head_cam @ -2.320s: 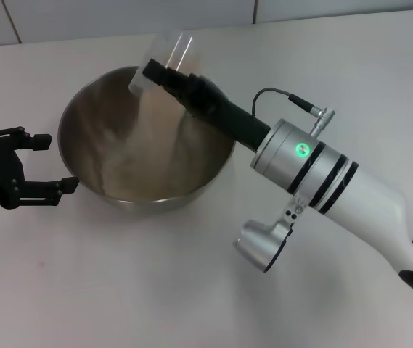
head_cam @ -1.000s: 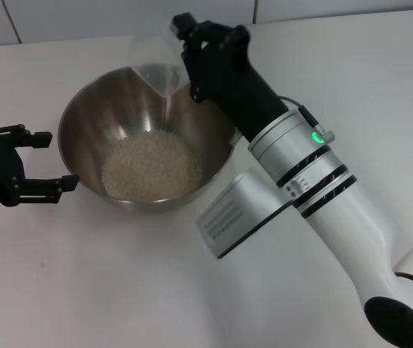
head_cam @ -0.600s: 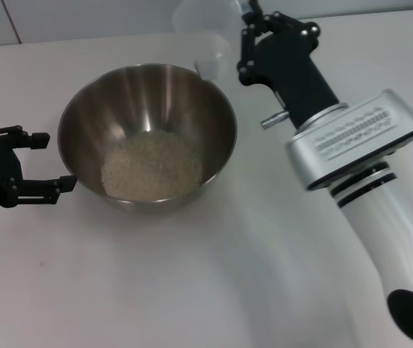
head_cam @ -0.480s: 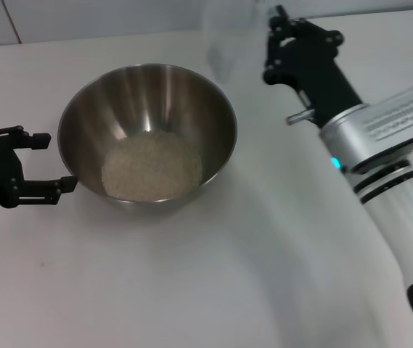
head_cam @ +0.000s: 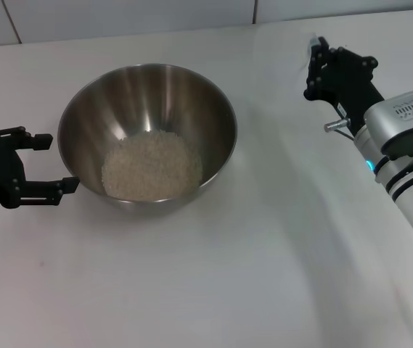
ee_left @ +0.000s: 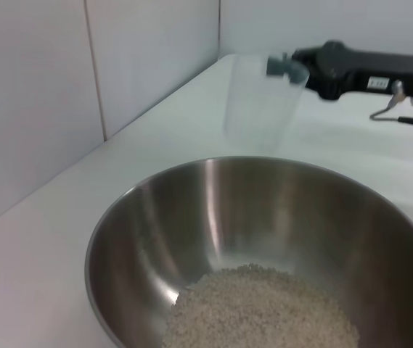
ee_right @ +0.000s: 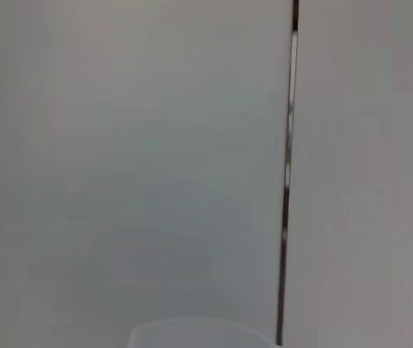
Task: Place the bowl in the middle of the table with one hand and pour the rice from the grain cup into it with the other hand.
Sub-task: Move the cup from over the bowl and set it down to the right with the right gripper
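The steel bowl (head_cam: 148,94) stands on the white table (head_cam: 191,275), left of its middle, with a heap of rice (head_cam: 152,168) in its bottom. It also shows in the left wrist view (ee_left: 213,210) with the rice (ee_left: 264,308). My left gripper (head_cam: 59,161) is open and empty just left of the bowl's rim. My right gripper (head_cam: 312,69) is at the back right, away from the bowl, shut on the rim of the clear grain cup (ee_left: 258,105). The cup is upright and looks empty. Its rim shows in the right wrist view (ee_right: 199,332).
A grey tiled wall (ee_left: 83,87) runs along the table's far edge (head_cam: 119,32). My right arm (head_cam: 402,138) lies over the table's right side.
My right gripper has swung the cup from over the bowl to the back right and turned it upright. The rice now lies still in the bowl. The left gripper has not moved.
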